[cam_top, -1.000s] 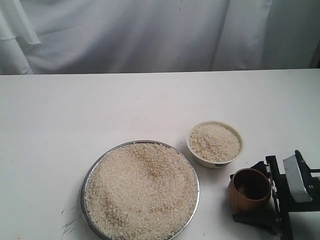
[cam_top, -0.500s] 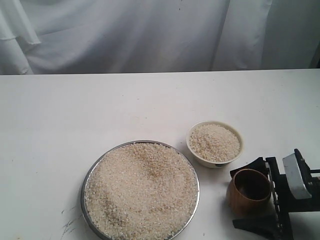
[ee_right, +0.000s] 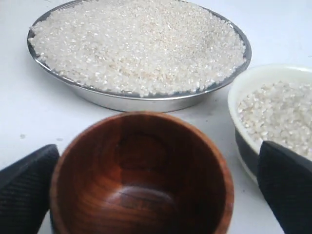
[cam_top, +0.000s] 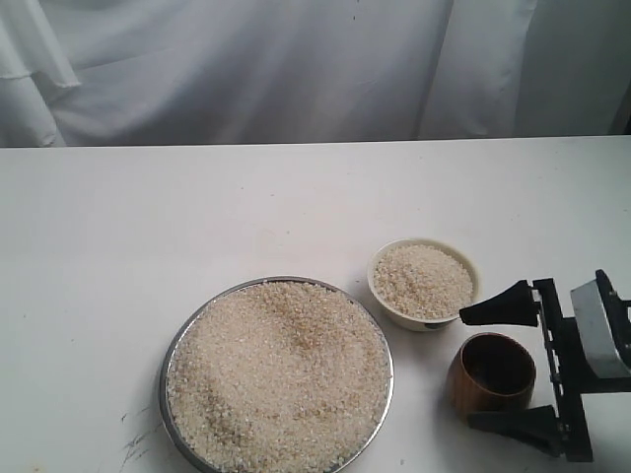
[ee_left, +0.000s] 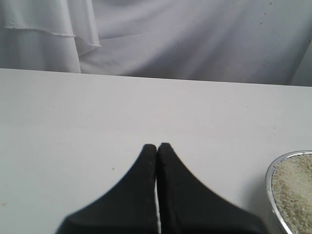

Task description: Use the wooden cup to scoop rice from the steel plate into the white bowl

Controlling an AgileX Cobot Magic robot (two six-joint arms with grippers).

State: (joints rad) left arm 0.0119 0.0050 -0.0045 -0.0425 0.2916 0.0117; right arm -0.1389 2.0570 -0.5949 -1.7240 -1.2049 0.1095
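Note:
The wooden cup [cam_top: 493,374] stands upright and empty on the table, right of the steel plate [cam_top: 164,379] and just in front of the white bowl [cam_top: 419,322]. My right gripper [cam_top: 468,370] is open, one finger on each side of the cup [ee_right: 141,175]; the far finger is clearly apart from it. Rice [cam_top: 281,374] heaps the plate [ee_right: 146,101], and more rice [cam_top: 422,279] fills the bowl [ee_right: 248,87]. My left gripper [ee_left: 157,146] is shut on nothing over bare table; the plate's rim [ee_left: 269,180] shows at the edge of its view.
A white cloth backdrop [cam_top: 296,69] hangs behind the white table [cam_top: 197,217]. Faint dark scuff marks [cam_top: 133,439] lie left of the plate near the front edge.
My right gripper's fingers have spread wide and let go of the wooden cup. The gripper has risen slightly. The cup stays standing in place.

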